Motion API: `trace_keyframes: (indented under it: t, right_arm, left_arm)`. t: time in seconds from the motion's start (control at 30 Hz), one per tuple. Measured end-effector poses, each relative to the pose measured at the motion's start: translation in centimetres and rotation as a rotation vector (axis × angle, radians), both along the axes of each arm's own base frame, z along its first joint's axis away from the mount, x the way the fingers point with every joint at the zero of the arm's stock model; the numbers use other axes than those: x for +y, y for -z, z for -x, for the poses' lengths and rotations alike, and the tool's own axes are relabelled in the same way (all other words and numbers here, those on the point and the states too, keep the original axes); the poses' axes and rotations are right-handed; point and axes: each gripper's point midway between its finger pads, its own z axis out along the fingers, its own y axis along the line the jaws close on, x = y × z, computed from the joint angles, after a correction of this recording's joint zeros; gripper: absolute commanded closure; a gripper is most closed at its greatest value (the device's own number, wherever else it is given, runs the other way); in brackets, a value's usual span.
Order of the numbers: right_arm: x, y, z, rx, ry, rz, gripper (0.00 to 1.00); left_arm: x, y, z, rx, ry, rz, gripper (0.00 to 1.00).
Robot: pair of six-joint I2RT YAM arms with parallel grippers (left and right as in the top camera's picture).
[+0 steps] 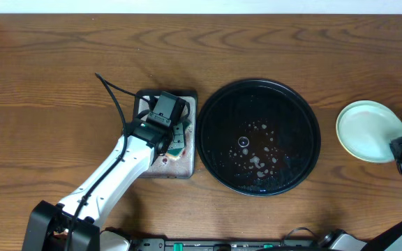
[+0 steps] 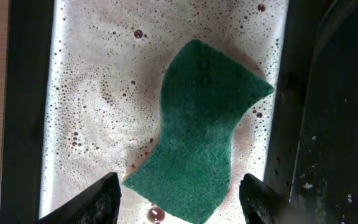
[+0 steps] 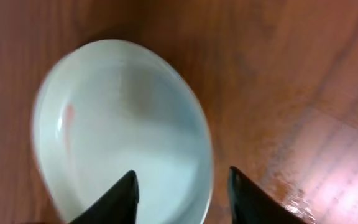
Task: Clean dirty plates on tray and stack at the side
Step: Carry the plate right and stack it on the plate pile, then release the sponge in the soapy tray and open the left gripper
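My left hand (image 2: 180, 200) hangs over the grey metal tray (image 1: 184, 171) on the left side of the bench (image 1: 47, 70), its two fingers spread wide and gripping nothing. Seen from my left wrist, a teal-green sponge (image 2: 197, 134) with a pinched waist lies flat in the tray. It sits in foamy water (image 2: 98, 93) dotted with small bubbles (a few of them tinged red). The lower end of the sponge lies between my two dark fingertips, and neither clearly touches it.

Just to the right of the grey tray, almost against it, is the large round black tray (image 1: 218, 115). It is glossy, with a raised rim, and wet: pale droplets and flecks of foam are scattered around its middle.

Further right, apart from the black tray and near the bench's right edge, a pale mint-green plate (image 1: 368, 129) rests on the wood. I cannot tell from overhead whether other plates lie under it. My right hand (image 3: 182, 198) is at the plate's lower right edge in the overhead view, parted and empty. In the blurred right wrist view, one fingertip shows over the plate's hollow and the other over bare wood, with the rim between them. I cannot tell whether either touches the plate. A faint red streak marks the plate's inner wall.
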Motion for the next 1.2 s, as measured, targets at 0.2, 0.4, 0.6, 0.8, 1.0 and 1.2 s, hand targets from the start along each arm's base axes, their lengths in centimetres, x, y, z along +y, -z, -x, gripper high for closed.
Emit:
trace_keyframes:
  t: [0.2, 0.4, 0.6, 0.8, 1.0, 1.2]
  right_arm:
    - [3.1, -1.1, -3.3, -0.128, -0.19, -0.062, 0.46]
    - [10.8, -2.0, -6.6, -0.211, -0.598, -0.103, 0.32]
    - [19.7, -1.6, -7.0, -0.178, -0.993, -0.092, 0.12]
    - [25.3, -0.2, -4.5, 0.016, -1.257, -0.016, 0.01]
    - [27.4, -0.1, -3.1, 0.111, -1.36, 0.042, 0.01]
    - [26.9, -2.1, -2.2, 0.082, -1.343, 0.109, 0.01]
  left_arm:
    - [0.0, 0.0, 0.0, 0.001, 0.0, 0.0, 0.37]
    - [0.1, 0.1, 0.1, 0.006, 0.001, -0.003, 0.34]
    - [1.6, 0.5, 1.0, 0.061, -0.039, -0.02, 0.3]
    - [5.0, 0.8, 2.3, 0.169, -0.158, 0.014, 0.21]
    - [7.0, 0.1, 5.3, 0.275, -0.226, 0.043, 0.21]
    - [6.8, -2.6, 6.5, 0.174, -0.204, 0.085, 0.21]
